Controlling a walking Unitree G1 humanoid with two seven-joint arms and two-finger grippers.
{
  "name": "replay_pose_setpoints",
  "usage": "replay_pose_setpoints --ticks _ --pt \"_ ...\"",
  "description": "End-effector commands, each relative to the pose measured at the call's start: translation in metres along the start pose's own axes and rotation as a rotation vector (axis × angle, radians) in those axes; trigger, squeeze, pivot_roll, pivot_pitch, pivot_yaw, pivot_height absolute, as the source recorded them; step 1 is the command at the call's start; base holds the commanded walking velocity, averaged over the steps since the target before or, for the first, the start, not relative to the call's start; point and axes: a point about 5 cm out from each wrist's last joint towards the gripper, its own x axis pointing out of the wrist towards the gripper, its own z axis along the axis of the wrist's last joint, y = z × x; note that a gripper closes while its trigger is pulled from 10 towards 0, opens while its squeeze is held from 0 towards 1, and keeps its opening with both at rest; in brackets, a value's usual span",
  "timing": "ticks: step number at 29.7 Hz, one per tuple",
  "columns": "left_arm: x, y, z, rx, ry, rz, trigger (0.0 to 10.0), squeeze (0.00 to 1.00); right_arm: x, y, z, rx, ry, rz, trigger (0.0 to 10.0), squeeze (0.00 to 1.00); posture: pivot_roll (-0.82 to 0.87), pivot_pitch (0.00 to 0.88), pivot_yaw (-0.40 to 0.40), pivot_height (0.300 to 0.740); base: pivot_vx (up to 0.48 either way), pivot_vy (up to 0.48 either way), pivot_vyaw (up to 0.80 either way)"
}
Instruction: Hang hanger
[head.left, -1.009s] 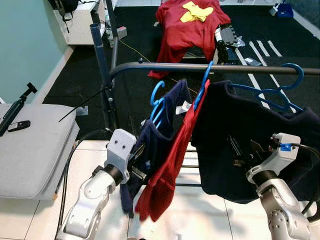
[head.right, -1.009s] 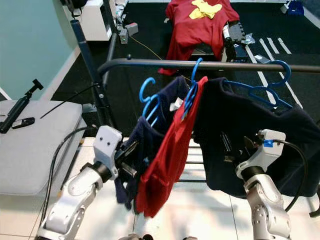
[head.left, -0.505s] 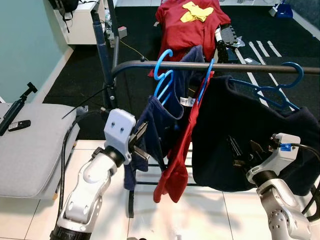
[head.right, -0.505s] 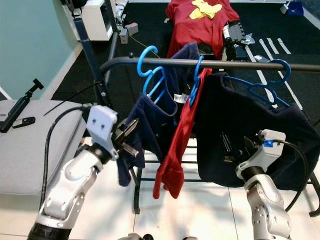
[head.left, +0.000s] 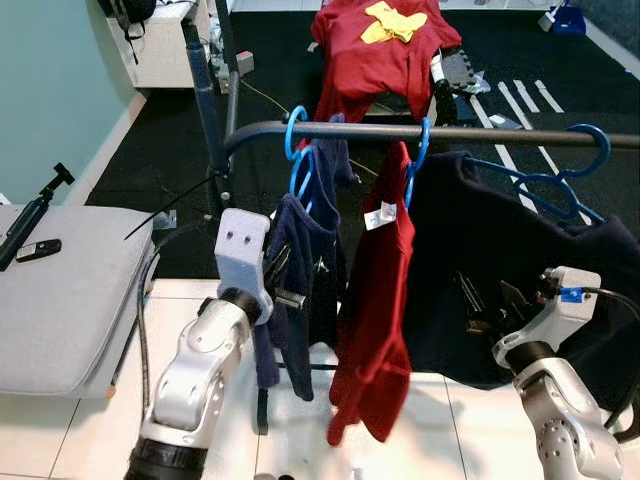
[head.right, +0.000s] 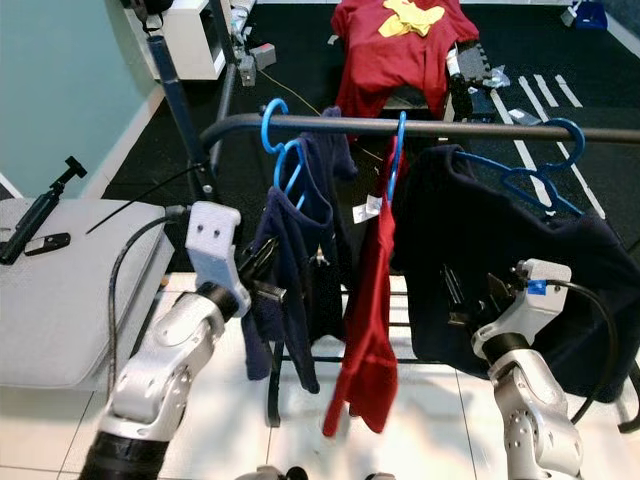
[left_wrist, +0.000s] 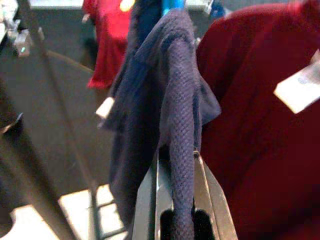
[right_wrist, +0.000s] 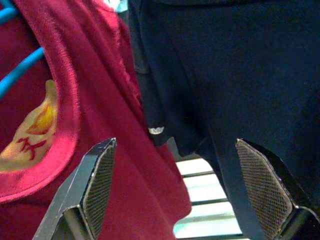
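While our left gripper (head.left: 278, 283) pinches the navy shirt (head.left: 305, 270), its blue hanger (head.left: 296, 140) hooks over the rail (head.left: 420, 132). Below the rail, our right gripper (head.left: 490, 300) hovers spread wide beside a dark garment (head.left: 500, 240).

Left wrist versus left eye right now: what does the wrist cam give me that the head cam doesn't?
Left wrist: the left gripper pinching a fold of the navy shirt, shown close.
Left eye: the blue hanger hooked over the rail, and the right gripper open by the dark garment.
Both: navy shirt beside the red shirt.
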Motion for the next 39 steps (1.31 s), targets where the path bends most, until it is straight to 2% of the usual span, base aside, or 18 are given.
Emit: replay_pose_setpoints --ticks 1,5,7,13,19,20,26,30,33,34,35,36,39 --pt "0.003 -0.004 0.002 -0.025 -0.014 0.004 10.0 0.0 -0.003 -0.002 -0.009 0.014 0.042 -0.011 10.0 0.0 -0.1 0.189 0.041 0.74 0.0 0.0 0.0" --pt "0.01 -0.014 0.002 -0.039 -0.008 -0.013 10.0 0.0 -0.003 -0.001 -0.009 0.019 0.039 -0.014 10.0 0.0 -0.1 0.192 0.045 0.74 0.0 0.0 0.0" --pt "0.009 -0.017 -0.009 0.005 0.067 -0.037 10.0 0.0 -0.004 -0.001 -0.009 0.022 0.037 -0.015 10.0 0.0 -0.1 0.197 0.047 0.74 0.0 0.0 0.0" --pt "0.002 -0.018 -0.027 0.018 0.173 -0.045 10.0 0.0 -0.005 0.0 -0.008 0.026 0.036 -0.016 10.0 0.0 -0.09 0.204 0.048 0.74 0.0 0.0 0.0" --pt "0.0 -0.017 -0.03 0.018 0.181 -0.052 10.0 0.0 -0.005 0.0 -0.008 0.027 0.036 -0.016 10.0 0.0 -0.09 0.205 0.048 0.74 0.0 0.0 0.0" --pt "-0.005 -0.016 -0.03 0.02 0.173 -0.072 10.0 1.0 -0.006 0.0 -0.008 0.028 0.036 -0.016 10.0 0.0 -0.09 0.208 0.048 0.74 0.0 0.0 0.0" --pt "-0.016 -0.011 -0.029 0.03 0.147 -0.117 10.0 1.0 -0.006 0.0 -0.008 0.031 0.037 -0.016 10.0 0.0 -0.09 0.211 0.047 0.74 0.0 0.0 0.0" --pt "-0.03 0.002 -0.029 0.025 0.132 -0.124 10.0 1.0 -0.006 -0.001 -0.008 0.034 0.038 -0.014 10.0 0.0 -0.09 0.214 0.045 0.74 0.0 0.0 0.0" --pt "-0.032 0.003 -0.029 0.021 0.131 -0.129 10.0 1.0 -0.006 -0.001 -0.008 0.034 0.039 -0.014 10.0 0.0 -0.09 0.214 0.045 0.74 0.0 0.0 0.0" --pt "-0.043 0.016 -0.029 0.02 0.115 -0.072 10.0 0.7 -0.007 -0.001 -0.008 0.035 0.04 -0.013 10.0 0.0 -0.08 0.218 0.039 0.74 0.0 0.0 0.0" --pt "-0.043 0.016 -0.029 0.02 0.115 -0.072 10.0 0.7 -0.007 -0.001 -0.008 0.035 0.04 -0.013 10.0 0.0 -0.08 0.218 0.039 0.74 0.0 0.0 0.0" --pt "-0.049 0.022 -0.031 0.021 0.121 -0.039 10.0 0.0 -0.007 -0.002 -0.008 0.036 0.042 -0.013 10.0 0.0 -0.08 0.218 0.037 0.74 0.0 0.0 0.0" --pt "-0.054 0.028 -0.034 0.002 0.128 -0.008 10.0 0.0 -0.007 -0.002 -0.008 0.036 0.043 -0.012 10.0 0.0 -0.08 0.219 0.034 0.74 0.0 0.0 0.0"
